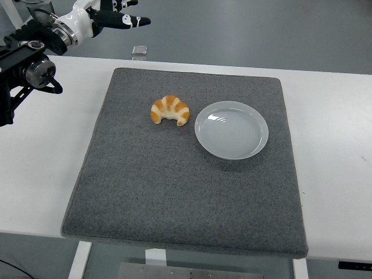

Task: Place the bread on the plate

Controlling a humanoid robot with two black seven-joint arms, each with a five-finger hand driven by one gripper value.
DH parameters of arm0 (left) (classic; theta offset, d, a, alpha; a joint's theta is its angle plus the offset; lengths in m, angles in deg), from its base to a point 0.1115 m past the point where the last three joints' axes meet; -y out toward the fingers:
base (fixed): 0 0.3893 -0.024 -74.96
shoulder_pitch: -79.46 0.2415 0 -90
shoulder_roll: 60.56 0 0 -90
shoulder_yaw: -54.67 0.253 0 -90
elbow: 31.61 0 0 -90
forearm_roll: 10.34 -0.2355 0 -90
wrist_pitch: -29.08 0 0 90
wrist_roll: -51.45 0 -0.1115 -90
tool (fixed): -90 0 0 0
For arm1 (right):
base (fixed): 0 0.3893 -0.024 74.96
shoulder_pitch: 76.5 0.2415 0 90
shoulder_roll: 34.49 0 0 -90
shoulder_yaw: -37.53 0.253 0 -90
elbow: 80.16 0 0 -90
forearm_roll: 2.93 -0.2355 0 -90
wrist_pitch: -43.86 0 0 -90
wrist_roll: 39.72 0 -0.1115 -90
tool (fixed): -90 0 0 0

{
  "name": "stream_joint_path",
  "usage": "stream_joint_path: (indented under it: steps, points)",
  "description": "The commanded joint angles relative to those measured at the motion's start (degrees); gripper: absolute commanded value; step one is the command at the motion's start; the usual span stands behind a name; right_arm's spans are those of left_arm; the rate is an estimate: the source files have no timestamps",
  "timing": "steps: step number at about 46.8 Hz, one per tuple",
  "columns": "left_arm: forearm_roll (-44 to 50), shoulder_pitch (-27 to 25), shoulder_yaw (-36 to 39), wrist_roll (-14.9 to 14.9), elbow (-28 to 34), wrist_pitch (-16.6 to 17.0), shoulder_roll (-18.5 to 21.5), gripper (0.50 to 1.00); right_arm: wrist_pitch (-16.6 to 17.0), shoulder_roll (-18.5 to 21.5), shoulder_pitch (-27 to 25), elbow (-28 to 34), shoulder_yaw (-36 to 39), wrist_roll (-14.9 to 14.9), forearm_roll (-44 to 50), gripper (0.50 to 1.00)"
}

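Step in hand: approach, grasp not yet made. Golden crescent-shaped croissant [170, 110] on grey felt mat [174, 192], just left of round pale-grey plate [231, 129]. Left hand [113, 16] beyond mat's far-left corner, fingers extended, empty. Next: descend onto croissant.

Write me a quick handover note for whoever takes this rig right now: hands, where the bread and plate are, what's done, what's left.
Left hand: raised at the top left, beyond the table's far edge, fingers spread, holding nothing.
Right hand: not in view.
Bread: a croissant lying on the grey mat, just left of the plate, untouched.
Plate: on the mat, empty.
Done: nothing yet.
Left: reach in, grasp the bread, set it on the plate.
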Motion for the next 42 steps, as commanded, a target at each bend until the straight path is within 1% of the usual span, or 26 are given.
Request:
stream_joint_path:
  steps: [1, 8, 13, 18, 21, 26, 28, 32, 37, 42]
  points:
    - [0.1, -3.6, 7.7, 0.0, 0.0, -1.3, 0.2, 0.999, 0.0, 0.0, 0.0, 0.0, 0.0, 0.0, 0.0, 0.952]
    - [-1.2, -7.3, 16.6, 0.1, 0.1, -1.5, 0.2, 0.999, 0.0, 0.0, 0.0, 0.0, 0.0, 0.0, 0.0, 0.952]
    - [-6.7, -8.8, 21.4, 0.4, 0.1, -0.9, -0.4, 0.999, 0.0, 0.0, 0.0, 0.0, 0.0, 0.0, 0.0, 0.952]
    - [-15.6, -8.7, 22.0, 0.9, 0.3, -0.6, -1.2, 0.999, 0.0, 0.0, 0.0, 0.0, 0.0, 0.0, 0.0, 0.952]
    - [-20.2, -8.4, 22.0, 1.5, 0.4, -0.3, -2.5, 0.999, 0.0, 0.0, 0.0, 0.0, 0.0, 0.0, 0.0, 0.952]
    - [-25.5, -8.0, 22.3, 2.4, 0.4, 1.8, -4.3, 0.999, 0.0, 0.0, 0.0, 0.0, 0.0, 0.0, 0.0, 0.952]
    - [-26.8, -8.0, 22.3, 3.0, 0.4, 2.4, -4.8, 0.999, 0.0, 0.0, 0.0, 0.0, 0.0, 0.0, 0.0, 0.952]
    - [-27.7, -8.0, 22.5, 3.8, 0.4, 2.5, -6.0, 0.999, 0.0, 0.0, 0.0, 0.0, 0.0, 0.0, 0.0, 0.952]
    - [-27.8, -8.4, 25.3, 5.1, 0.4, 3.0, -7.5, 0.996, 0.0, 0.0, 0.0, 0.0, 0.0, 0.0, 0.0, 0.952]
    - [-27.9, -8.3, 26.7, 6.5, 0.4, 4.9, -8.4, 0.996, 0.0, 0.0, 0.0, 0.0, 0.0, 0.0, 0.0, 0.952]
